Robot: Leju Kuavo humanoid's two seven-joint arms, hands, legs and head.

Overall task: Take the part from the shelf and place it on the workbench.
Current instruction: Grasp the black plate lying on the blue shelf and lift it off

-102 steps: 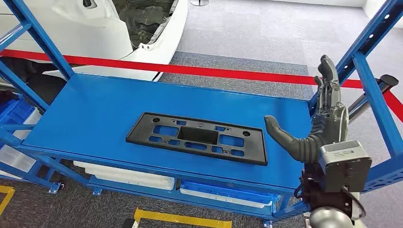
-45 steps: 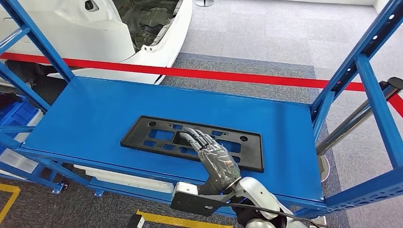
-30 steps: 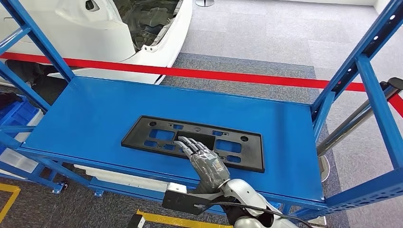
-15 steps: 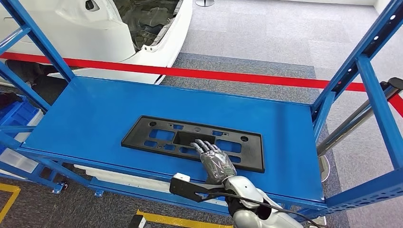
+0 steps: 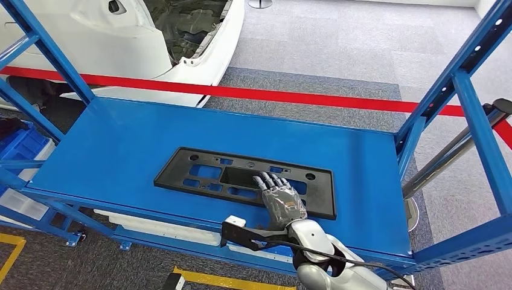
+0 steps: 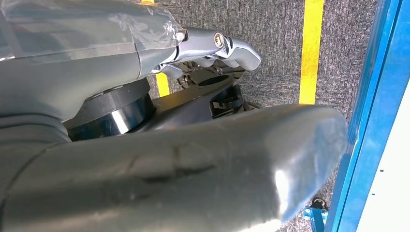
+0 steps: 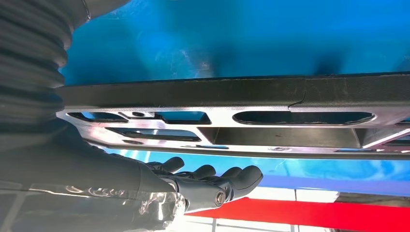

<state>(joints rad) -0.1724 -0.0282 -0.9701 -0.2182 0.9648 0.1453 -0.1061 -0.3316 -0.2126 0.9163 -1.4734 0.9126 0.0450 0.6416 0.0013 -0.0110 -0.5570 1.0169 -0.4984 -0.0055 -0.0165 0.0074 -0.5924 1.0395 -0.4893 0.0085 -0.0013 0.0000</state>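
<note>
Right hand (image 5: 281,198) swung in from right side, now lying flat over part (image 5: 199,170), fingers extended.

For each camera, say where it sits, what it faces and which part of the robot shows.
Head view: high on the body, looking down at the blue shelf; right hand over the black part.
Left wrist view: behind the left hand, facing carpet.
Right wrist view: behind the right hand, facing the black part, shared with the head view.

Black part (image 5: 241,176) on blue shelf (image 5: 121,139); red tape (image 5: 290,95).
</note>
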